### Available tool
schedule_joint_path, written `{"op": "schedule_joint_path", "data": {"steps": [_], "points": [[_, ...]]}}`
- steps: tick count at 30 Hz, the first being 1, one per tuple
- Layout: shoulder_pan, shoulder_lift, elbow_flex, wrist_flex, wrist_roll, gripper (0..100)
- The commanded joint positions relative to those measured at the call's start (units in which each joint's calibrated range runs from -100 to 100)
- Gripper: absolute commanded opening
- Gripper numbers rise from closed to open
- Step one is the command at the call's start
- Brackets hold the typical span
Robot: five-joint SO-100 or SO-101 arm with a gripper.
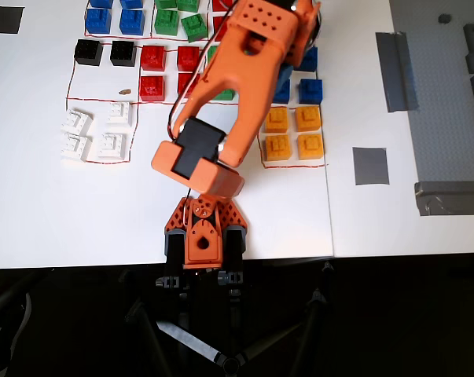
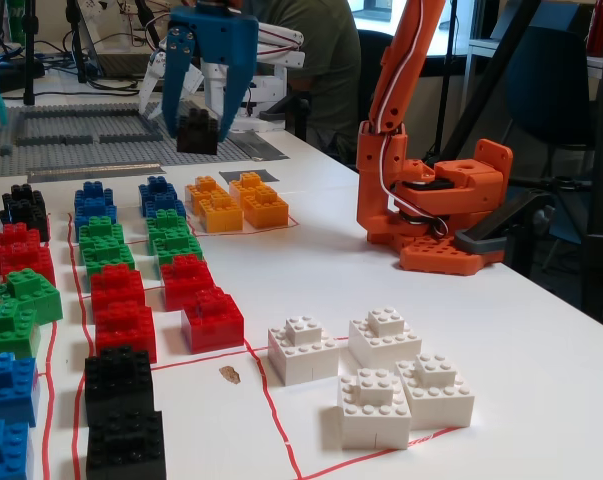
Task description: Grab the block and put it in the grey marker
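Note:
In the fixed view my blue gripper (image 2: 197, 128) is shut on the black block (image 2: 197, 133) and holds it high above the table, beyond the orange bricks (image 2: 237, 201). In the overhead view the orange arm (image 1: 244, 86) reaches to the top edge and hides the gripper and the block. The grey marker (image 1: 370, 166) is a small flat grey square on the white table, to the right of the orange bricks (image 1: 293, 132) in the overhead view. Nothing lies on it.
Red-outlined cells hold sorted bricks: black (image 1: 104, 53), red (image 1: 169, 67), green (image 1: 180, 20), blue (image 1: 115, 16), white (image 1: 96, 133). Long grey tape strips (image 1: 397, 71) and a grey baseplate (image 1: 449, 94) lie right. The arm's base (image 1: 203, 236) stands at the table's front edge.

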Motion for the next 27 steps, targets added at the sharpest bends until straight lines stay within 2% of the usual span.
{"op": "schedule_joint_path", "data": {"steps": [1,10,21,27], "points": [[8.3,-0.8,-5.1,-3.4,4.4,3],[27.3,10.6,-8.8,-14.9,14.0,3],[38.7,18.0,-11.9,-25.1,23.0,3],[43.9,21.0,-13.3,-27.1,28.5,3]]}}
